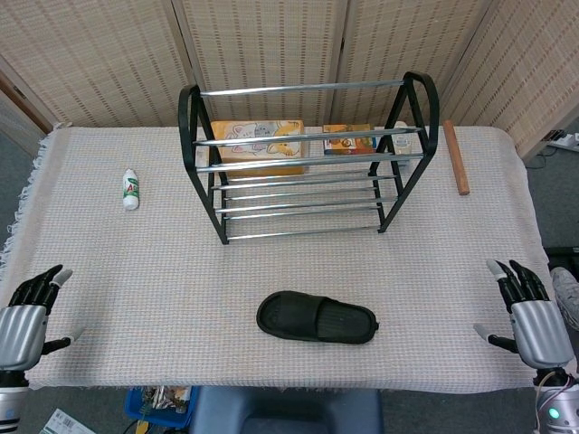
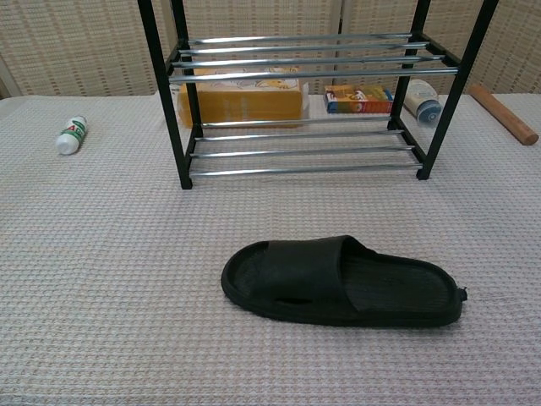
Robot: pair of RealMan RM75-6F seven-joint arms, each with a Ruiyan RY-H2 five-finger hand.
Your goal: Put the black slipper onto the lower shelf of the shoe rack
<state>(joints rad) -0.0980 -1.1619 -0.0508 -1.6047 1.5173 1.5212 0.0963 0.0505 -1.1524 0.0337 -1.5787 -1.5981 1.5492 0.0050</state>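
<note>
Covering nearly everything in the head view, the table [image 1: 136, 298] wears a pale woven cloth that gives the things on it a soft, non-slip bed. Next in size, the shoe rack [image 1: 308, 158] stands upright toward the far edge, open front facing the robot; its lower shelf [image 2: 304, 150] of metal bars is bare, so there is room to slide something in from this side. Behind the rack, seen through the bars, lie a yellow box [image 2: 241, 97], a smaller printed box [image 2: 359, 98] and a capped container [image 2: 420, 99], all outside the shelf itself.

The black slipper [image 1: 317, 317] lies flat, sole down, on the near middle of the table, well apart from the rack and lengthwise across the robot's front, with its strap end to the left, as the chest view shows.

Both hands wait at the near corners, far from the slipper: the left hand [image 1: 25, 312] and the right hand [image 1: 532, 312] each hold nothing, fingers spread apart. No grasp has begun, I judge.

Smaller things sit aside: a wooden stick [image 1: 456, 157] right of the rack and a small white bottle [image 1: 131, 189] to its left.
</note>
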